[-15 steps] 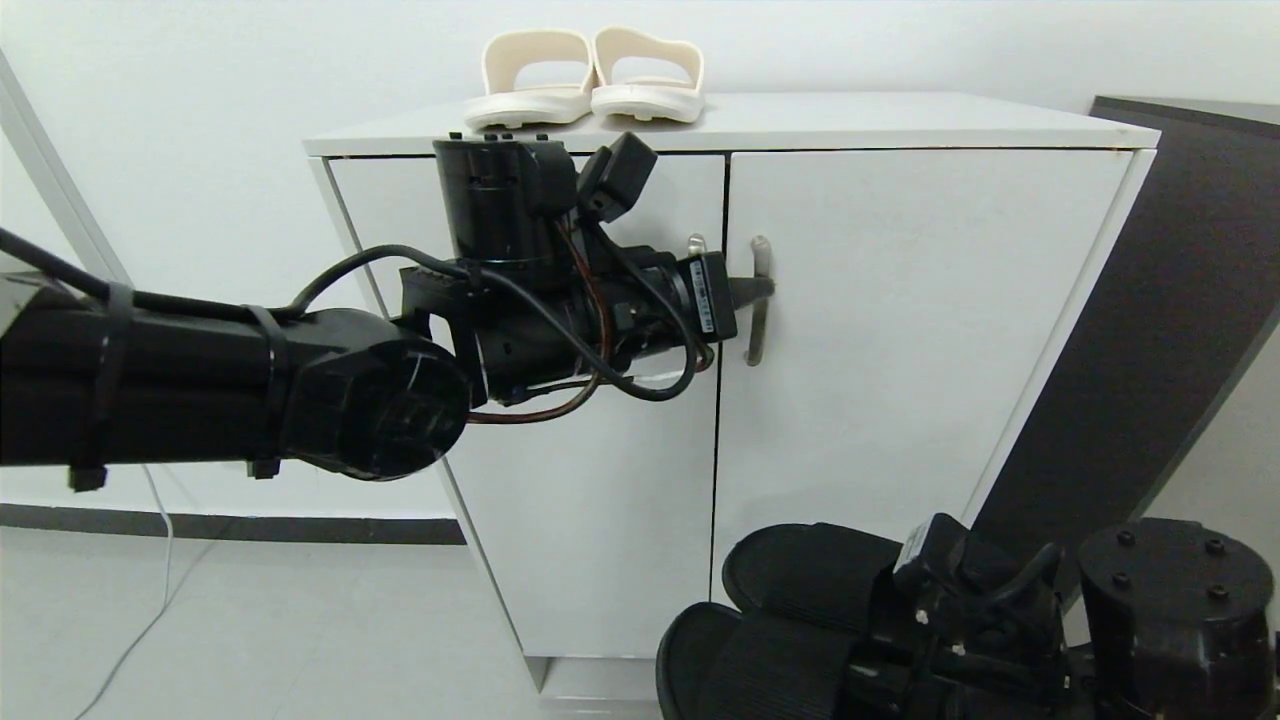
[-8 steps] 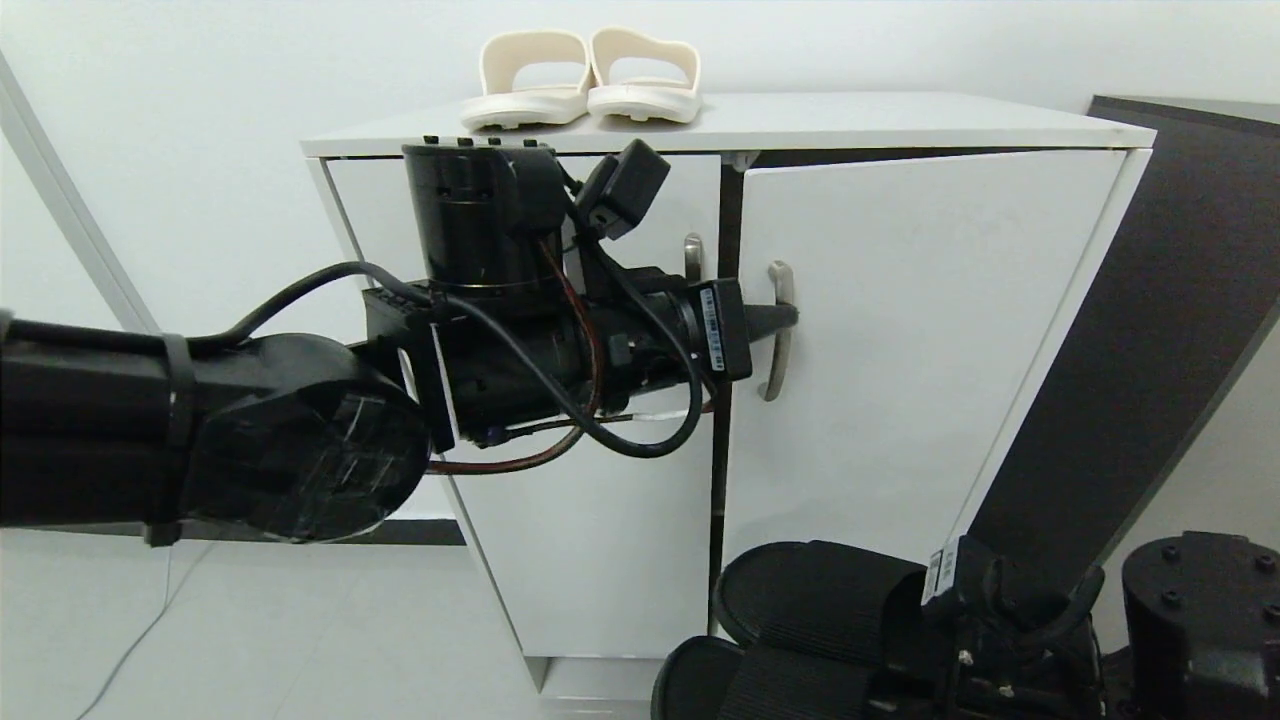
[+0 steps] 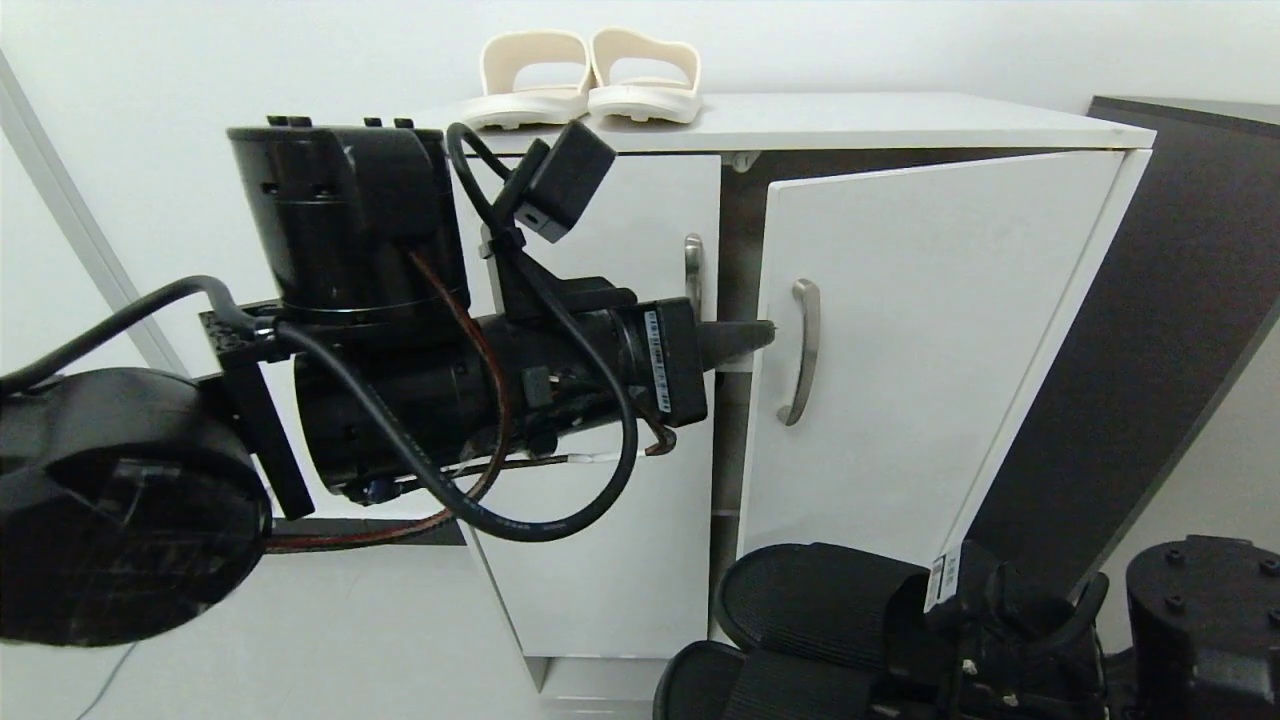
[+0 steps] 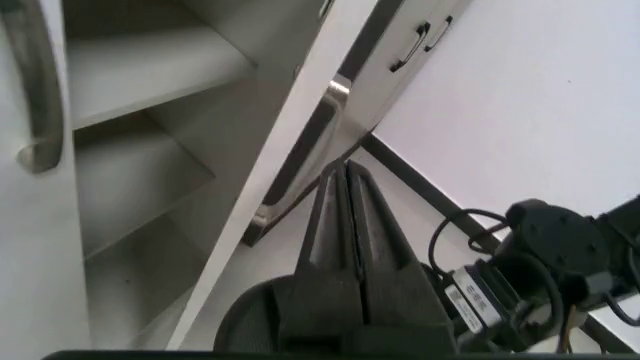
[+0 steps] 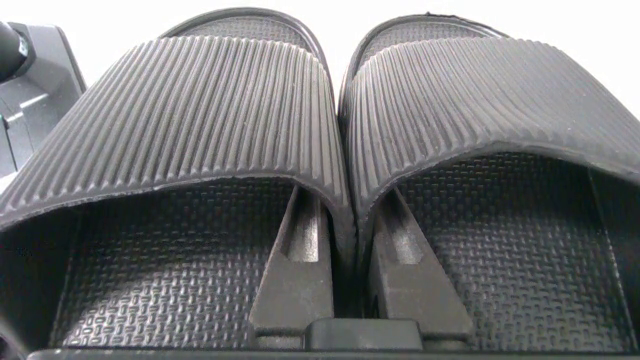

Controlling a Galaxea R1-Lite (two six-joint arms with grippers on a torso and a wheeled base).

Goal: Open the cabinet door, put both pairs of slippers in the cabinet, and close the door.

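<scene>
Cabinet (image 3: 600, 560): the right door (image 3: 930, 350) stands partly ajar, with a dark gap at its inner edge. White slippers (image 3: 590, 75) rest on the cabinet top. Black slippers (image 3: 810, 600) are held low before the cabinet, the right jaws clamped on their touching inner walls. Door handle (image 3: 800, 350): ungripped. Left jaws are pressed together on nothing, tips in the gap just beside the handle. Judgement: opening incomplete. Recommend pushing the door's inner edge outward along its hinge arc until the shelves (image 4: 150, 70) stand exposed, keeping the held pair clear of the swing.
</scene>
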